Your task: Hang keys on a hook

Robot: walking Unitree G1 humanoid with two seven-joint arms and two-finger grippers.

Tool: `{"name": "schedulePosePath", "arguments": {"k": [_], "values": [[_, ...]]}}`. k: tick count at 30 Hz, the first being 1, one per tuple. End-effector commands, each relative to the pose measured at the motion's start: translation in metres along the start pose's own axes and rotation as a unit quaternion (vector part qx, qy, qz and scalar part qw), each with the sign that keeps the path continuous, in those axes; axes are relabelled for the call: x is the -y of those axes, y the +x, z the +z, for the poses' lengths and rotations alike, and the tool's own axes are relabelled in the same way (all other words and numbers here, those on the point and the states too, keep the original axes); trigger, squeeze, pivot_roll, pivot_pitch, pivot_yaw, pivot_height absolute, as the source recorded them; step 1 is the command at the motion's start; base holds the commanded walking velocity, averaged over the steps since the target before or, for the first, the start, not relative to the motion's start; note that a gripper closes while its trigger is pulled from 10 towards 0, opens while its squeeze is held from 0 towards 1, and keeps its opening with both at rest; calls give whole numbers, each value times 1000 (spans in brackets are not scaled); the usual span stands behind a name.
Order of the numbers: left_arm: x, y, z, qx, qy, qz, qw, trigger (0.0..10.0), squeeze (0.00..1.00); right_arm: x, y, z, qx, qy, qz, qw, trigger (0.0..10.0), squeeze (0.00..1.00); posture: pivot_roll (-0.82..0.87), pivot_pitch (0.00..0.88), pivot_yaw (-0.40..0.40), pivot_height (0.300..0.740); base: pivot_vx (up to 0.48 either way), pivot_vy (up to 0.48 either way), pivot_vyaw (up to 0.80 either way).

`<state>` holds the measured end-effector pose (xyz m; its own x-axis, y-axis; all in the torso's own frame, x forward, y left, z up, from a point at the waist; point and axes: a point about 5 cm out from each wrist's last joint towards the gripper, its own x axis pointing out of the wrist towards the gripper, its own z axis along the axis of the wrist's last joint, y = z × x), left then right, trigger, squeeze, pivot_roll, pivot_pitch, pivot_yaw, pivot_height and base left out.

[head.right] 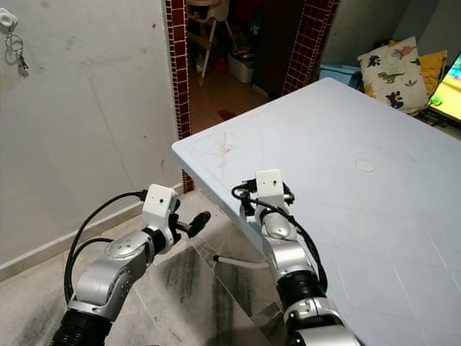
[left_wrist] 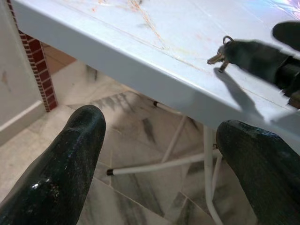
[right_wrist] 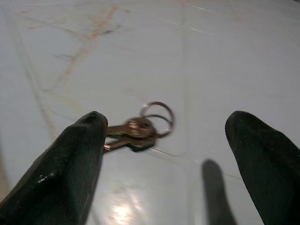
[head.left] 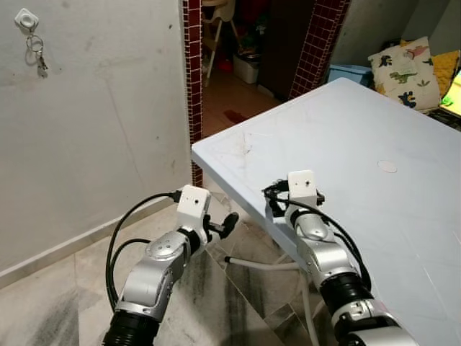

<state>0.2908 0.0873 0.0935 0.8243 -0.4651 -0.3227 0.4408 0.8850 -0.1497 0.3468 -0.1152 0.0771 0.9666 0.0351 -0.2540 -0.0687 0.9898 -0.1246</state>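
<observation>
Since the keys [right_wrist: 140,126] lie flat near the worktop [head.left: 374,130] edge, the right gripper [right_wrist: 166,136] straddles them, released, ready to pinch.

Table [head.left: 374,137]: smooth white plastic with a faint sheen, scuffed with fine rust-coloured scratches near the corner. Keys [right_wrist: 136,131]: dull brass-toned metal on a shiny steel ring. Floor [left_wrist: 126,117]: polished grey-veined marble tile; wall [head.left: 94,130]: matt, stained plaster; fingers [left_wrist: 61,173]: glossy black rubbery plastic.
</observation>
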Motion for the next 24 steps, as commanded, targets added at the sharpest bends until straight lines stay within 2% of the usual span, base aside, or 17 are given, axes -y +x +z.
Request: {"name": "schedulePosePath", "arguments": {"k": [1,11,14,18,21,22,24], "values": [[-1,-3,7,10,7,3,1000,10000,0,-3,2,2,6,11,-2,1000,10000,0,224,9,-94,740,0,0,0],[-6,-6,10,12,10,17,1000,10000,0,-6,5,2,3,15,-3,1000,10000,0,234,19,-104,740,0,0,0],[-5,-8,14,25,3,16,1000,10000,0,0,7,13,32,25,-14,999,10000,0,237,15,-109,740,0,0,0],[-8,-12,20,47,8,22,999,10000,0,12,-5,22,78,42,-10,996,10000,0,219,5,-104,740,0,0,0],[-11,-16,19,51,13,30,998,10000,0,16,-12,22,87,43,-3,995,10000,0,207,2,-99,740,0,0,0],[-14,-21,15,51,16,42,998,10000,0,21,-21,20,92,43,-2,995,10000,0,200,1,-96,740,0,0,0],[-15,-25,12,50,19,47,997,10000,0,25,-29,20,95,47,-4,994,10000,0,192,0,-91,740,0,0,0]]}}
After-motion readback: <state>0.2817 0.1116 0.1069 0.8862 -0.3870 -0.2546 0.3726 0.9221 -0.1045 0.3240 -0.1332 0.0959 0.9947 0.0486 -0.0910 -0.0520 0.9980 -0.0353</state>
